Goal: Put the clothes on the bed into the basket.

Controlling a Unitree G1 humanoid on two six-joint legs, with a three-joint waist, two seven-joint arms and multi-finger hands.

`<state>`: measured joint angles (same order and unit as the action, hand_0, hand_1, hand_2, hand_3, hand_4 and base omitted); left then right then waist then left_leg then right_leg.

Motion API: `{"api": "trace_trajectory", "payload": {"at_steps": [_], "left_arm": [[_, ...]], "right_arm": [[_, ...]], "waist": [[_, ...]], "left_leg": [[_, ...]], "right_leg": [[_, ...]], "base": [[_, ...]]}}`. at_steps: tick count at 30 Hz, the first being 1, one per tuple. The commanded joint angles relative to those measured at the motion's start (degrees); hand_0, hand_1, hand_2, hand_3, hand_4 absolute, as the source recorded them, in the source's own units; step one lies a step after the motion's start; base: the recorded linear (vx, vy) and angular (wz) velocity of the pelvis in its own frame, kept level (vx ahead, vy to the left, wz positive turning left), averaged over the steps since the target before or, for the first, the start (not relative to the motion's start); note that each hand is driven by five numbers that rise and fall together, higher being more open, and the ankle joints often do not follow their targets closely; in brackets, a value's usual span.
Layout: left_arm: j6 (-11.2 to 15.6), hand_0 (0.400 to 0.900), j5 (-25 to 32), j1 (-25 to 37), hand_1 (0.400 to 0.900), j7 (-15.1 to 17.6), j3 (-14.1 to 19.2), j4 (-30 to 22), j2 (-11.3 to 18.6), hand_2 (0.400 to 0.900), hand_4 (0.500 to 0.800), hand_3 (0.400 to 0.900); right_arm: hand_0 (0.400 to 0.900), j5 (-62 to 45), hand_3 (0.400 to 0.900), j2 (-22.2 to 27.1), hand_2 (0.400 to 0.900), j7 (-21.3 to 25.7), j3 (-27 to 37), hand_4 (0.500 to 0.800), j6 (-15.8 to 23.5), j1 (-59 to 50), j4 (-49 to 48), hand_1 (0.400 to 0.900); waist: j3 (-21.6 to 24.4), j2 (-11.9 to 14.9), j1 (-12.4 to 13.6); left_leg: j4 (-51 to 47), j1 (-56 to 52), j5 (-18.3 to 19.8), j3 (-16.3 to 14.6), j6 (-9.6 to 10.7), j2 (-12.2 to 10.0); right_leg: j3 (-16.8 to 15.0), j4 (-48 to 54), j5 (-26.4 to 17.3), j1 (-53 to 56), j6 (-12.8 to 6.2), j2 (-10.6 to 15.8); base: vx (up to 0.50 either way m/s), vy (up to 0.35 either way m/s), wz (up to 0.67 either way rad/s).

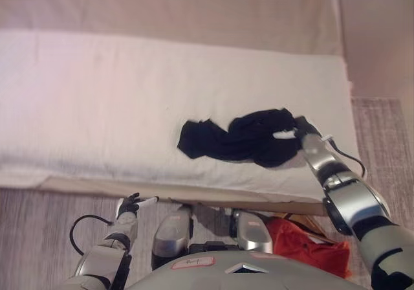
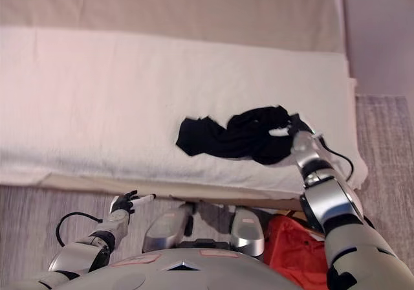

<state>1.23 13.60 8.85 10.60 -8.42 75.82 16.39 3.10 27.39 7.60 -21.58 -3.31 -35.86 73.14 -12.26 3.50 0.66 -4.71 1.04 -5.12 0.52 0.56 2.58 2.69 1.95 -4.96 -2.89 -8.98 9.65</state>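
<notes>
A black garment (image 1: 239, 139) lies crumpled on the white bed (image 1: 129, 96), near its front right part. My right hand (image 1: 294, 130) reaches in from the lower right and grips the garment's right end, a white-tipped finger against the dark cloth; the folds hide the rest of the fingers. My left hand (image 1: 131, 205) hangs low in front of the bed's edge, fingers loosely spread, holding nothing. Red-orange cloth (image 1: 304, 241) shows at the lower right, below the bed's front edge; I cannot make out a basket around it.
The bed's wooden base (image 1: 97, 188) runs along its front edge. Striped grey carpet (image 1: 39, 232) covers the floor at left and right. A beige cover lies on the far part of the bed.
</notes>
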Motion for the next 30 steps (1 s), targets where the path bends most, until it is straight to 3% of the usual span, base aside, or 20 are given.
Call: {"api": "trace_trajectory", "payload": {"at_steps": [1,14,30], "left_arm": [[-0.3,0.9,-2.8,-1.3,0.9,-0.4,1.0,4.4,0.8,0.9,0.8,0.9],[-0.5,0.9,-5.2,0.6,0.9,-1.3,0.3,4.5,1.7,0.9,0.8,0.9],[-1.0,0.9,-7.1,3.3,0.9,-1.5,-2.1,3.9,3.0,0.9,0.8,0.9]], "right_arm": [[0.4,1.7,0.4,8.1,0.4,0.7,0.8,0.5,1.3,0.2,0.4,0.4],[0.4,0.9,0.4,14.8,0.4,0.0,11.0,0.5,0.4,10.2,7.6,0.4],[0.4,-1.2,0.4,25.1,0.4,-0.3,22.5,0.5,-0.3,19.2,13.2,0.4]], "waist": [[3.7,-0.1,-2.4],[5.6,-2.0,-8.1],[4.7,-3.7,-12.0]], "left_leg": [[-0.2,-2.7,5.9,-3.1,0.2,-0.2],[0.1,-5.8,8.3,-10.2,-0.5,0.3],[2.1,-7.0,10.3,-12.9,-1.6,1.6]], "right_leg": [[-3.5,-2.1,-5.2,-7.9,-0.34,-1.8],[-10.0,-1.6,-6.7,-8.1,-1.92,-3.3],[-13.5,-2.7,-7.4,-8.5,-2.9,-3.1]], "base": [[0.09,0.021,-0.94],[0.02,0.009,-0.35],[-0.01,0.014,-0.13]]}}
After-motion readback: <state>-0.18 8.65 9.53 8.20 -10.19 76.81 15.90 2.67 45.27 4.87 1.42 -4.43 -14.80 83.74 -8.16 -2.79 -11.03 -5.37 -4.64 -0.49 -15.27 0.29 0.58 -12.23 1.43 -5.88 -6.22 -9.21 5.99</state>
